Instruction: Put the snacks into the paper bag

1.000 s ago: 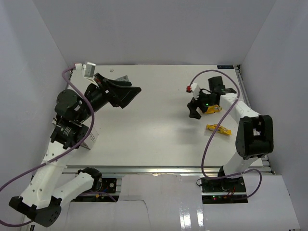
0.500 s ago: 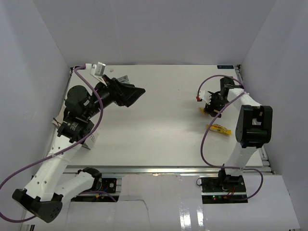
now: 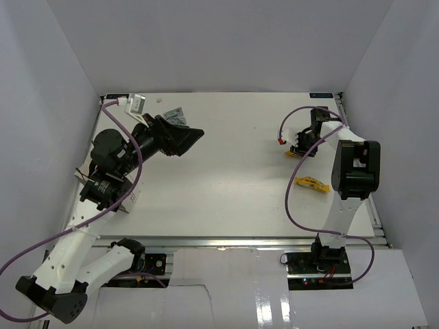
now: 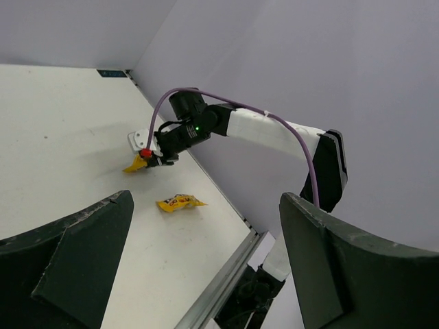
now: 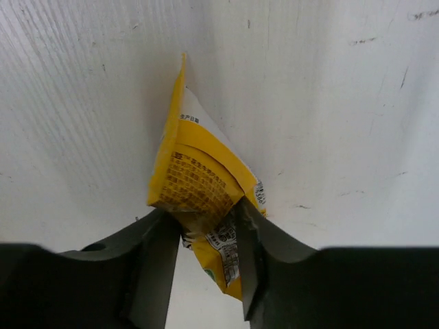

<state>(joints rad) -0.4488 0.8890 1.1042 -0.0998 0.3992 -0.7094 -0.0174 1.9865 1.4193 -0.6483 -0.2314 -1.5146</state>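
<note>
Notably, the yellow foil snack packet rests on the white bench, in the upper right of the overhead view, directly between the right arm's fingers. In the right wrist view its long axis runs from the top of the frame toward the bottom, lengthwise out of the grasp. The fingers therefore meet its two long flanks near the lower end, not its tips. These fingers stand narrow, one against each flank, with the foil creased between them. The packet appears gripped, though not yet lifted off the bench.

A second yellow snack packet lies apart from the first, lower in the overhead view, its long axis roughly left to right in that frame. What seems to be the white boxy paper bag sits at the far left of the overhead view. It is largely hidden under the left arm and well apart from both packets. The left arm's fingers are spread wide, hold nothing, and face across the bench toward the packets.

Judged from this layout, the right arm is much the nearer to both snacks, and the carry must cross the bench from right to left.
</note>
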